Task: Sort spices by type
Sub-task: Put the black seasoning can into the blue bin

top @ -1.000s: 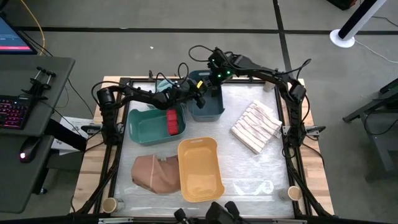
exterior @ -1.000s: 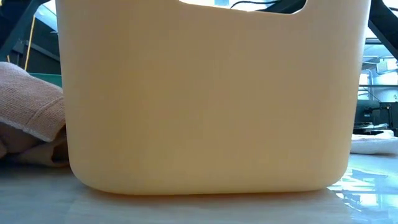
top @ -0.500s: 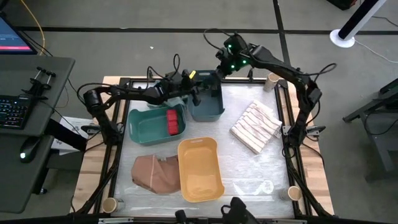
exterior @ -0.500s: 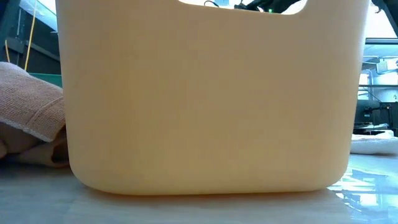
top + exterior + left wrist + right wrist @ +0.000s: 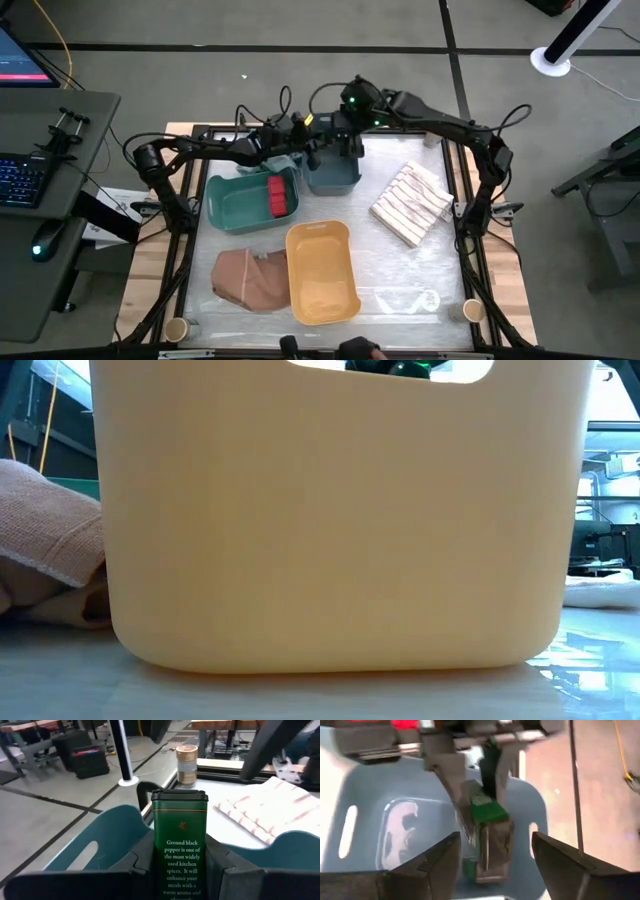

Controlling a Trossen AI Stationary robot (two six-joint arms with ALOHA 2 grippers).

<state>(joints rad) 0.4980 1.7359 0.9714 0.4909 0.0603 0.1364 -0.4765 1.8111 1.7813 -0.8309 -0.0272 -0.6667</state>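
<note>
Over the blue bin point(image 5: 330, 170) a handover is being completed: the right gripper point(image 5: 345, 120), whose fingers were clenched a second ago, is now being seen released and spread to either side of the green pepper tin point(image 5: 179, 842), which is being grasped between the fingers of the left gripper point(image 5: 312, 148), so the tin is judged to be passing to the right arm for sorting. The green bin point(image 5: 232, 205) is being seen with a red spice box point(image 5: 278, 194) inside, while the yellow bin point(image 5: 322, 272) is being left empty; what lies in the blue bin cannot be told.

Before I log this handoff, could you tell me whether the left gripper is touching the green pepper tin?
Touching: in the left wrist view, the left gripper has both fingers pressed against the sides of the green pepper tin.
</note>
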